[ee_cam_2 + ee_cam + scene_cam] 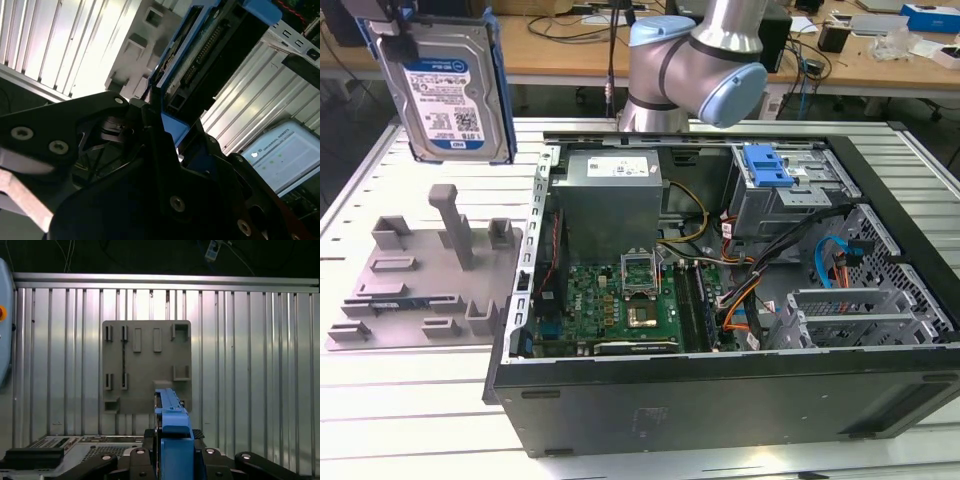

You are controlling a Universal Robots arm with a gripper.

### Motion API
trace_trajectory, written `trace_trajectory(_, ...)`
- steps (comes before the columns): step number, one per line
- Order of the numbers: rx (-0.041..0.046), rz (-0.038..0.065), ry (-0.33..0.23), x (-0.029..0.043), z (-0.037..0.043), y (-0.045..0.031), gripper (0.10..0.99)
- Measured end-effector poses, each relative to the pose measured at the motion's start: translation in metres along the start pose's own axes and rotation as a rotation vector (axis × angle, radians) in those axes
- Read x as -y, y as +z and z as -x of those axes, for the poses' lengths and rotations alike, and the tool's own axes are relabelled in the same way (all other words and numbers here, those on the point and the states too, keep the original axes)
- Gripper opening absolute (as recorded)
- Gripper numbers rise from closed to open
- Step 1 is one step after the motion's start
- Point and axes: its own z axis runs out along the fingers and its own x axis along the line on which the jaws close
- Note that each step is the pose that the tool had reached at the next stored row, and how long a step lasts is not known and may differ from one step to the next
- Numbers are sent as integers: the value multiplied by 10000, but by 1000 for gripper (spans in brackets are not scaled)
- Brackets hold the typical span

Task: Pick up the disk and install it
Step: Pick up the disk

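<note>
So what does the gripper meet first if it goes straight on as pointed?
Probably the grey fixture plate; the disk held in the gripper would touch it first, though depth is unclear.

A grey jig [146, 370] lies on the slatted worktop [250, 365] below the gripper [173, 437]; an open computer case [720, 410] sits beside the jig, farther from the gripper

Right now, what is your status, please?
Gripper shut on the disk. Disk in the air above the grey fixture plate, not yet in the open computer case.
</note>
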Motion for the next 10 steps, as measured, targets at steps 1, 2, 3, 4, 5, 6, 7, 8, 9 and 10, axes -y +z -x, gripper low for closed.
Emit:
trace_trajectory(1, 1, -1, 0, -1, -57, 0, 369)
trace_trajectory(2, 1, -2, 1, -1, -96, -1, 369)
trace_trajectory(3, 0, -1, 1, -1, -135, -2, 369)
trace_trajectory(4, -1, 0, 0, -1, -170, -3, 369)
trace_trajectory(5, 0, -3, 1, -1, -221, -3, 369)
trace_trajectory(6, -1, -1, 2, -2, -274, -5, 369)
trace_trajectory(7, -1, -1, 2, -2, -314, -6, 369)
trace_trajectory(8, -2, -1, 0, 1, -355, -7, 369)
trace_trajectory(9, -2, -1, 0, 8, -390, -8, 369)
trace_trajectory(10, -2, -1, 2, 27, -436, -10, 369)
